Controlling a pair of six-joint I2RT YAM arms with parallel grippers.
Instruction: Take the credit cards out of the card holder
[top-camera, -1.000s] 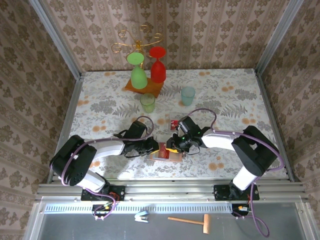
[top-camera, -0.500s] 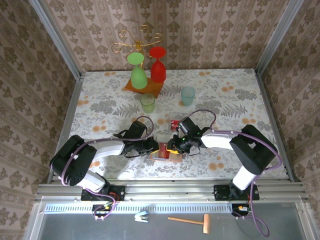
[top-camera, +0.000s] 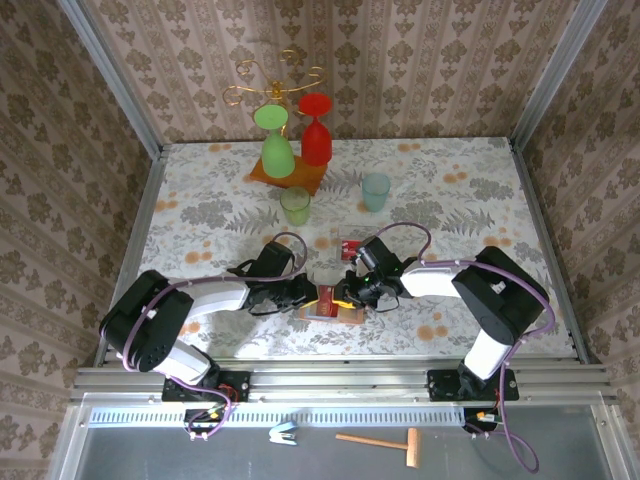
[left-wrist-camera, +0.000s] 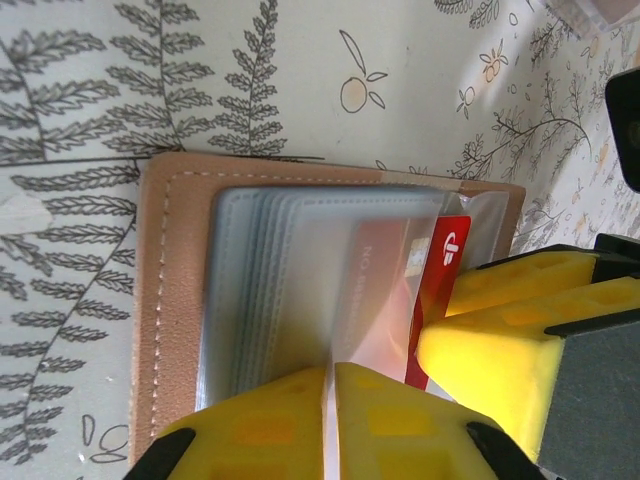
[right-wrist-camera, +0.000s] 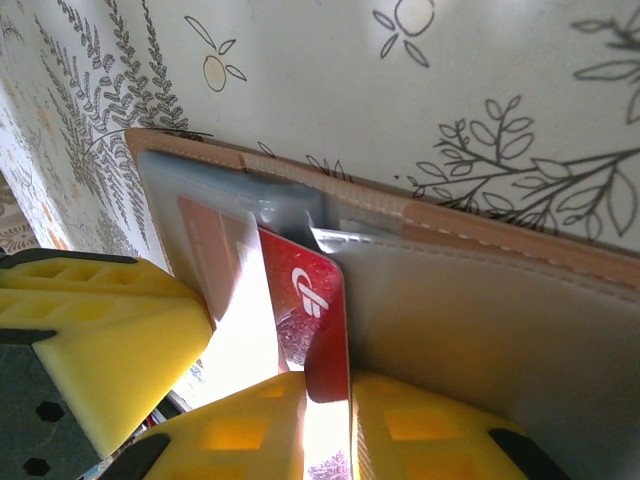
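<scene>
Card holder (top-camera: 335, 313) lies open on desk (top-camera: 470, 200), centre, close to near edge. Your left hand (left-wrist-camera: 328, 385) is clamped on holder's clear sleeve (left-wrist-camera: 300, 280), pinning it. Your right hand (right-wrist-camera: 327, 400) is part open around red credit card (right-wrist-camera: 318, 300), card partway out of sleeve. Judged: extraction under way; cards left inside, cannot tell. Just far of holder lies small red item (top-camera: 349, 246), perhaps card already out. Open desk to right; near edge tight.

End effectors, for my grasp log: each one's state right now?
Left end effector: shut on the card holder's clear sleeve.
Right end effector: part open around a red credit card.
</scene>
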